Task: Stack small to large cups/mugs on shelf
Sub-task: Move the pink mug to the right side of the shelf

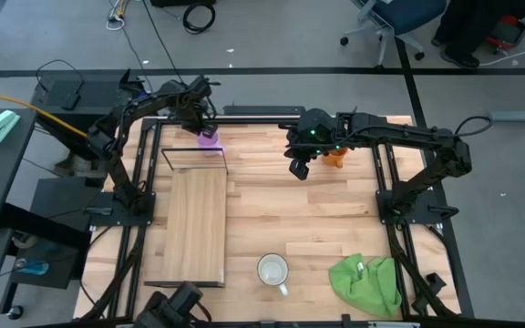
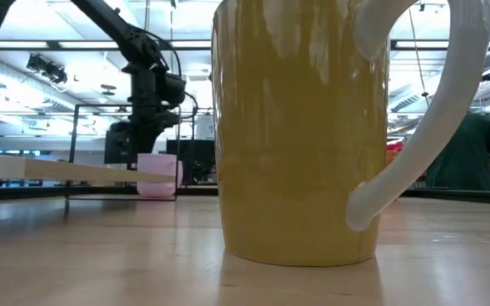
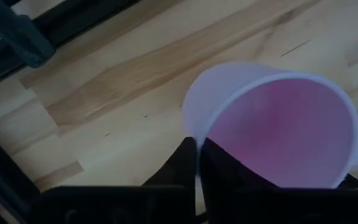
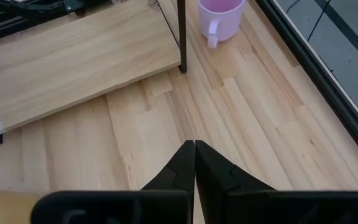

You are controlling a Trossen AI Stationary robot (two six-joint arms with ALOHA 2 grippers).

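The left end effector [image 1: 204, 128] is clamped on the rim of the purple mug [image 1: 209, 139] at the counter's [image 1: 281, 228] far edge, while the right end effector [image 1: 299, 168], fingers together, hovers mid-counter.

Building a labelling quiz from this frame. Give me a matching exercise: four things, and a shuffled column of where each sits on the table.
Things:
1. purple mug
2. orange mug
3. white mug
4. green cloth

Places (high view):
A. near edge, middle of the table
B. far side, beside the right gripper
C. near right corner
D. far edge, just past the shelf, under the left gripper

Pairs: 1-D, 2-B, 3-A, 4-C
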